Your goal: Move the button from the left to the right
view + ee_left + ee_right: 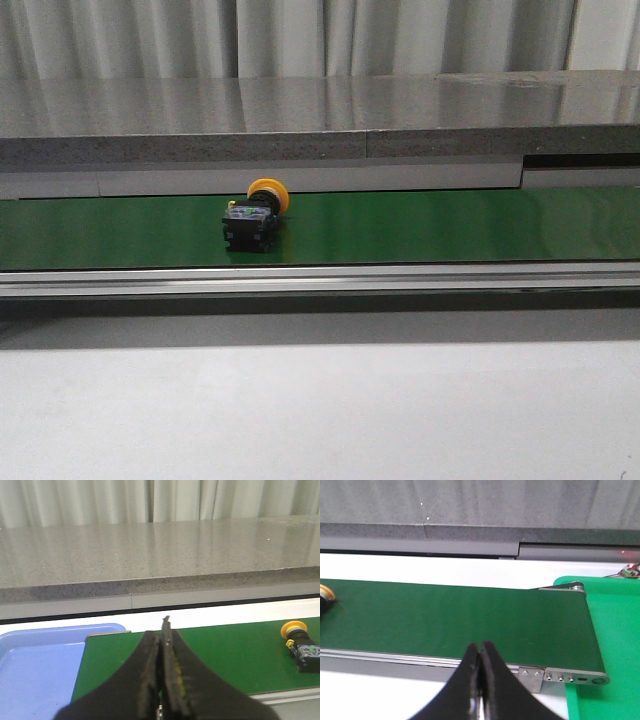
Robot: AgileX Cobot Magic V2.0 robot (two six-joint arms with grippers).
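Note:
The button (256, 215) lies on its side on the green conveyor belt (450, 225), yellow-orange head toward the back, black body toward the front. It shows at the edge of the left wrist view (300, 645), and its yellow head and part of its black body show at the edge of the right wrist view (326, 594). My left gripper (163, 635) is shut and empty, over the belt's left end, well apart from the button. My right gripper (480, 647) is shut and empty, in front of the belt's near rail. Neither gripper shows in the front view.
A blue tray (35, 665) sits just off the belt's left end. A green tray (615, 645) sits off the belt's right end. A grey stone ledge (320, 120) runs behind the belt. A metal rail (320, 280) edges the belt's front, with a white table (320, 410) below.

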